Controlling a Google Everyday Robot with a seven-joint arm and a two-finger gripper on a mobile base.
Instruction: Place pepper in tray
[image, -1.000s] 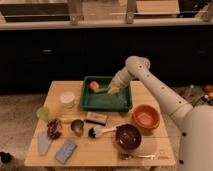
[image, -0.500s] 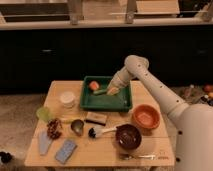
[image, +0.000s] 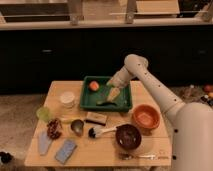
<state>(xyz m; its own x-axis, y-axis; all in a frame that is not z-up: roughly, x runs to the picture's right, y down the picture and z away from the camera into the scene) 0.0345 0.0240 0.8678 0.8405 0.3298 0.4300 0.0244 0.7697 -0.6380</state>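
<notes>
The green rectangular plastic tray (image: 122, 105) sat at the back middle of the light wooden table (image: 150, 150). Inside it, the round orange-red fruit (image: 94, 86) lay at the left, and the small slender green pepper (image: 105, 102) apparently rested near the front. The robot's two-finger gripper (image: 113, 94) hung over the tray's right half. The round orange bowl (image: 145, 117) stood right of the tray, nearer the front.
</notes>
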